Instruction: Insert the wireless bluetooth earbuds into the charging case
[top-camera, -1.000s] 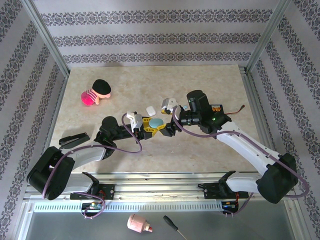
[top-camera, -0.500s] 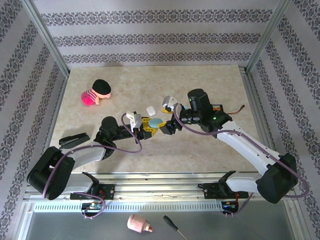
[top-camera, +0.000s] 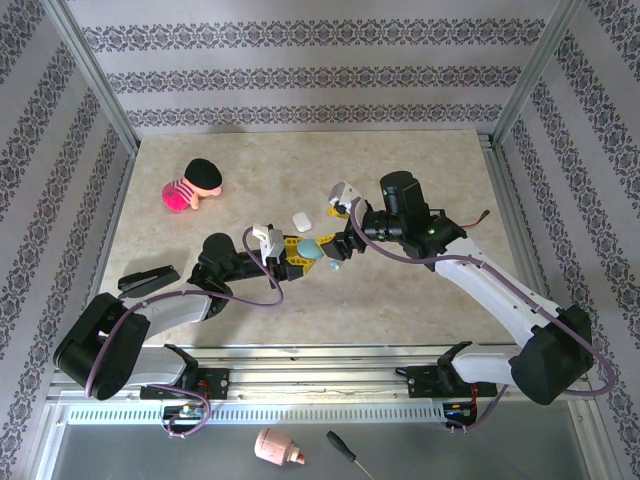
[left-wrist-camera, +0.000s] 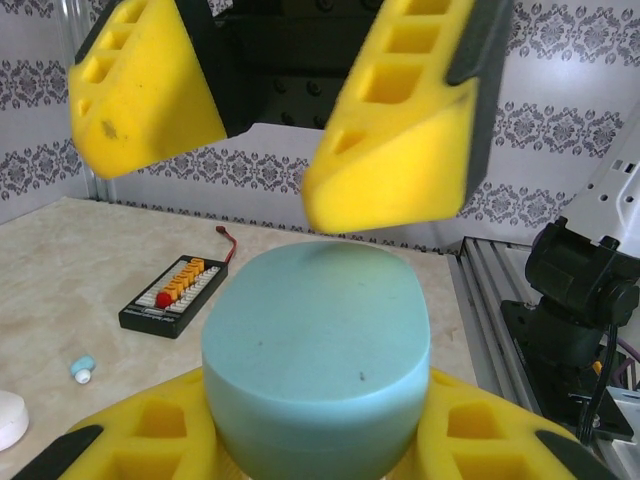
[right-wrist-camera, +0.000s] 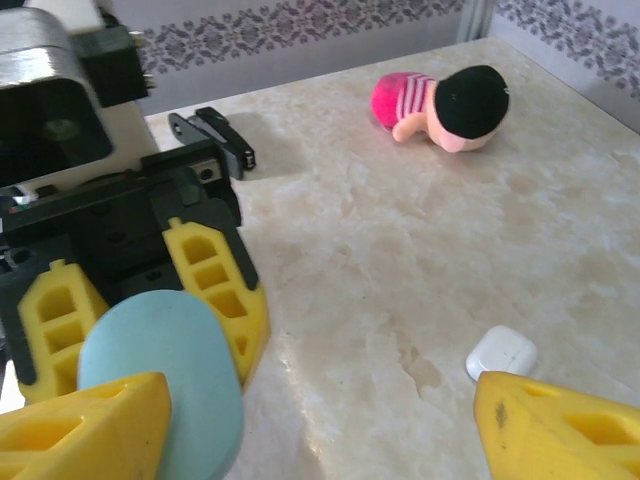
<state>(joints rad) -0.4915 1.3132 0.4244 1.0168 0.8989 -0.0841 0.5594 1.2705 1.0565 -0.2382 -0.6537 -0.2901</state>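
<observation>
The left gripper (left-wrist-camera: 315, 455) pinches the pale blue charging case (left-wrist-camera: 320, 340), probably to steady it; the right gripper (left-wrist-camera: 270, 110) hovers spread just above the case; a pale blue earbud (left-wrist-camera: 82, 369) lies on the worktop (left-wrist-camera: 90, 270) near the case.

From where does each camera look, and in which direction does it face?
Top: above, behind the robot, looking down at the table; left arm and right arm show.
Left wrist: faces right over the blue case in the left pincer; right pincer above.
Right wrist: faces left toward the doll; own fingers at bottom.
Both wrists share the blue case.
</observation>
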